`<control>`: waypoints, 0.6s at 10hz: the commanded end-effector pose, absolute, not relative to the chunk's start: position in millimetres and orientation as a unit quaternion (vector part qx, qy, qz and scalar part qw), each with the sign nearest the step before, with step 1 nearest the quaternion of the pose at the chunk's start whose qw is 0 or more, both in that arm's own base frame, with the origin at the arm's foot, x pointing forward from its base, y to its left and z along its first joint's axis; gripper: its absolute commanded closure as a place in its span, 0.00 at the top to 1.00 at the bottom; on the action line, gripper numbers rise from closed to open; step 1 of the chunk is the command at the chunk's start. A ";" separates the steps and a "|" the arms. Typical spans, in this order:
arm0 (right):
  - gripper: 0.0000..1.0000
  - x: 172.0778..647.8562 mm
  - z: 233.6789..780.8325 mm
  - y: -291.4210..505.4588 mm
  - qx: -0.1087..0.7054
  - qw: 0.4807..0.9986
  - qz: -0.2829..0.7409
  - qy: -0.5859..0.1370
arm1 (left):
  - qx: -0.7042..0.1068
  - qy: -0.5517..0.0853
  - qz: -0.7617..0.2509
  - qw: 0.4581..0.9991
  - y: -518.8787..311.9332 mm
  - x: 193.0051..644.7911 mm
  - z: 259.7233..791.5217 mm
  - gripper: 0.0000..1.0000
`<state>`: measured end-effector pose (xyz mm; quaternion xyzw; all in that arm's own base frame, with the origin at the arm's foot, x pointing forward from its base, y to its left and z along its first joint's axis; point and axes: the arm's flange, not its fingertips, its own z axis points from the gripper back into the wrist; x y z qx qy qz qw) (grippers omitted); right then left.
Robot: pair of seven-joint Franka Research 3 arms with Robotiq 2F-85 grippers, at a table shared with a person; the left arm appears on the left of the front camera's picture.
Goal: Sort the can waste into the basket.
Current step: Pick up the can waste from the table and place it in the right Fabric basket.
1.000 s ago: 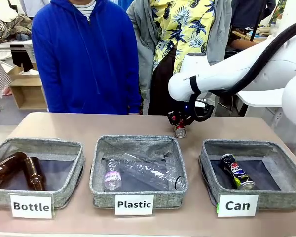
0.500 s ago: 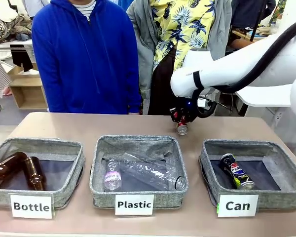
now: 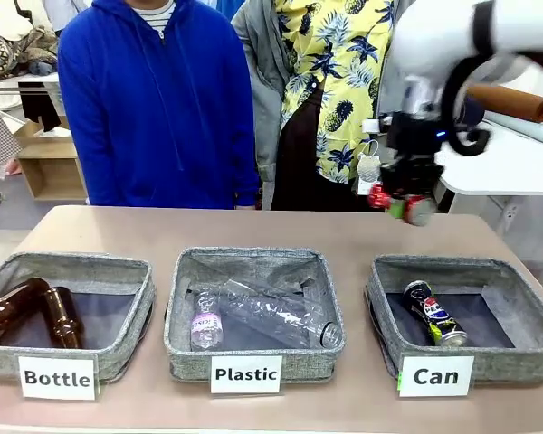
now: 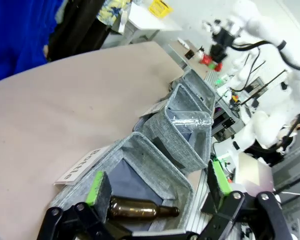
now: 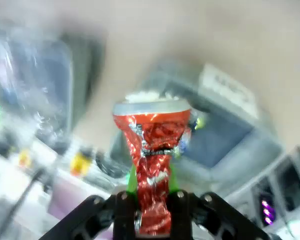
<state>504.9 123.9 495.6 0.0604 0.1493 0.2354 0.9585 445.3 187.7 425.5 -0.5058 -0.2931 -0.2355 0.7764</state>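
Jaws of the right gripper (image 3: 405, 204) clamp a crushed red can (image 5: 152, 150) by its narrow crumpled waist, high above the tabletop behind the "Can" basket (image 3: 394, 339), so it may slip or, released early, miss.

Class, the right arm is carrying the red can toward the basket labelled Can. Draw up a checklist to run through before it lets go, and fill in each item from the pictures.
1. Grip: the right gripper is shut on the crushed red can: ok.
2. Position: in the front view the can hangs above the table behind the Can basket, not over it: not ok.
3. Room in the basket: one black can lies at its left, the rest of the floor is bare: ok.
4. Person's hands near the basket: none in sight: ok.
5. Left gripper out of the way, open over the Bottle basket: ok.
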 end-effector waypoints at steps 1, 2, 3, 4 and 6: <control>0.00 463.5 478.1 100.7 0.006 0.886 0.398 0.237 | -0.501 -0.299 -0.242 0.776 186.9 442.4 426.0 1.00; 0.00 441.7 473.2 88.5 0.018 0.835 0.502 0.222 | -0.501 -0.299 -0.242 0.776 186.9 442.4 426.0 1.00; 0.00 431.1 467.5 76.8 0.028 0.793 0.576 0.193 | -0.501 -0.299 -0.242 0.776 186.9 442.4 426.0 1.00; 0.00 428.2 462.5 70.0 0.046 0.773 0.611 0.166 | -0.501 -0.299 -0.242 0.776 186.9 442.4 426.0 1.00; 0.00 428.4 458.1 66.3 0.066 0.748 0.647 0.135 | -0.501 -0.299 -0.242 0.776 186.9 442.4 426.0 1.00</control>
